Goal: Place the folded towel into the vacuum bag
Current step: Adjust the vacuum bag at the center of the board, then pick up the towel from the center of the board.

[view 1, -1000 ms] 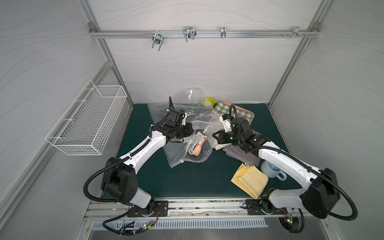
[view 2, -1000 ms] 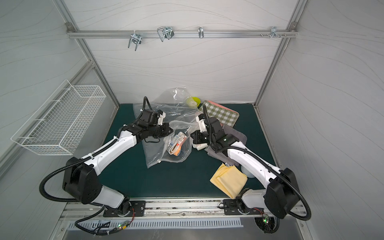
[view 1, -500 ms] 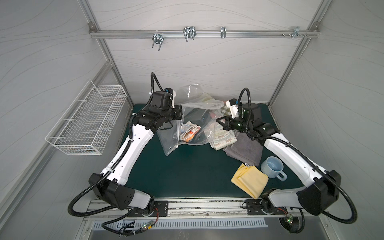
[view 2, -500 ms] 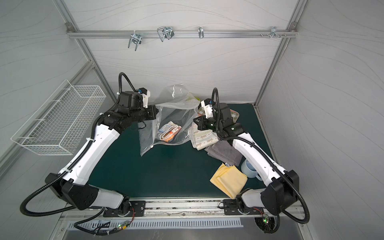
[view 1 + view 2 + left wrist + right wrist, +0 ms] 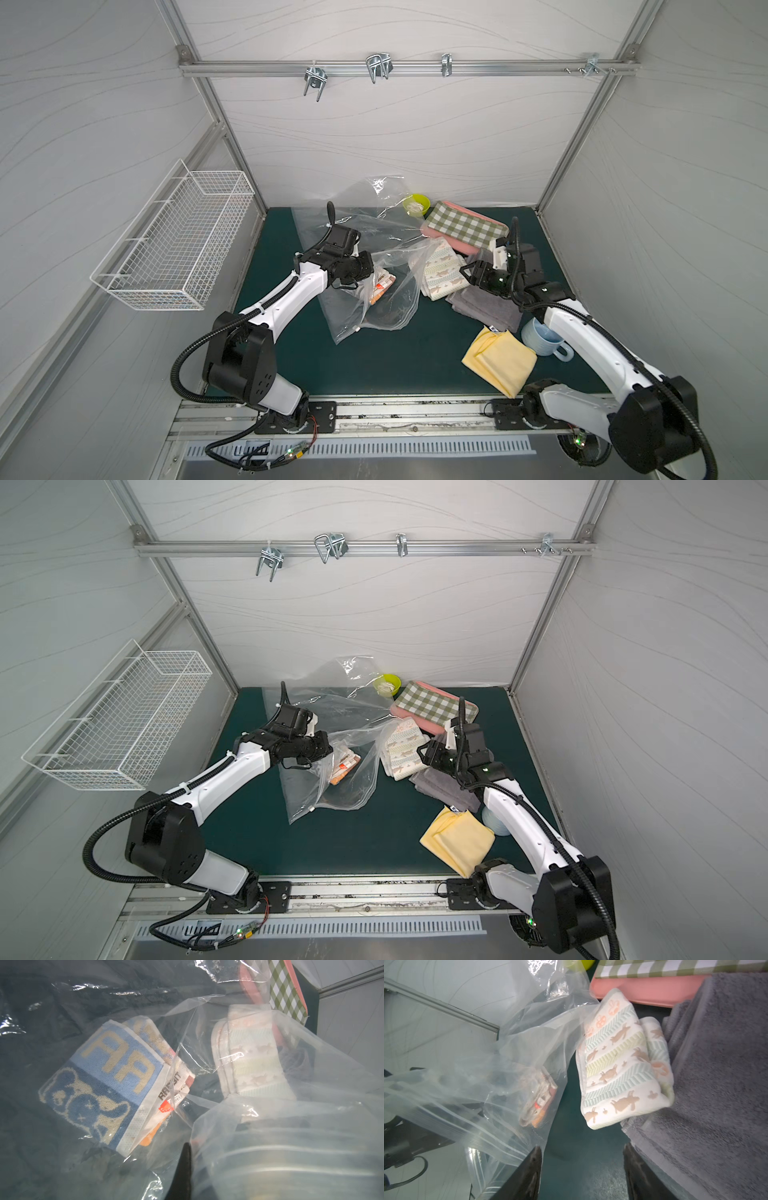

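The vacuum bag (image 5: 390,303) is clear, crinkly plastic lying mid-mat, with a blue rabbit-pattern towel (image 5: 99,1082) inside it. My left gripper (image 5: 368,266) is shut on the bag's edge; in the left wrist view one black finger (image 5: 185,1167) shows with plastic bunched over it. A folded white towel with brown rabbits (image 5: 442,272) lies at the bag's mouth, one end under a plastic flap (image 5: 571,1022). Whether it is inside the bag I cannot tell. My right gripper (image 5: 580,1151) is open and empty just short of this towel, above bare mat.
A grey towel (image 5: 486,305) lies under and beside my right gripper. A yellow cloth (image 5: 498,365) and a blue mug (image 5: 540,337) sit at the front right. A checked pink case (image 5: 461,226), a green bowl (image 5: 417,204) and more clear plastic (image 5: 332,220) are behind. A wire basket (image 5: 174,245) hangs left.
Both arms lifted the bag toward the back wall, then came back down to mid-mat. The right gripper has opened from shut. The left gripper stays shut on the bag.
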You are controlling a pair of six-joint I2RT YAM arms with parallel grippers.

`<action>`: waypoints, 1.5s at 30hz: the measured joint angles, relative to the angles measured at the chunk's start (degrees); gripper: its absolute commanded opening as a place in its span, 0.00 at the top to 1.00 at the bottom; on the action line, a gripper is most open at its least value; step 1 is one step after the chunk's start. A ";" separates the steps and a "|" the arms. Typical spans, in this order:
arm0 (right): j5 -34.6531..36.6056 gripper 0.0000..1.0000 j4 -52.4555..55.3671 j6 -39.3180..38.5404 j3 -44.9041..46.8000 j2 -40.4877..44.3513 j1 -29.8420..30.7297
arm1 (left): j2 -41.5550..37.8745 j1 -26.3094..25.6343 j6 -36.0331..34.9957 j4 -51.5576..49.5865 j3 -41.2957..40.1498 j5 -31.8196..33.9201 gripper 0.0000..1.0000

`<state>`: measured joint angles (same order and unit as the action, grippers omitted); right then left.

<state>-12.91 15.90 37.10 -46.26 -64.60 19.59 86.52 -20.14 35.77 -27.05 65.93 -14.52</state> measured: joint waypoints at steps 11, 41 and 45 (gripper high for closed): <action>-0.48 0.30 -6.01 10.91 7.74 -7.39 2.75 | 0.00 -0.15 1.05 2.19 0.00 -1.88 1.00; 2.40 0.38 -16.65 28.61 -3.52 -33.31 4.98 | 0.00 -3.65 -0.61 2.12 0.04 -1.62 1.00; 2.40 0.72 -19.43 29.73 -3.58 -35.10 4.92 | 0.00 -3.65 -0.68 2.10 0.04 -1.64 1.00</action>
<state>-10.50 -3.53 66.83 -49.84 -99.70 24.51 86.52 -23.79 35.09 -24.95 65.98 -16.16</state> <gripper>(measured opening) 0.451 0.047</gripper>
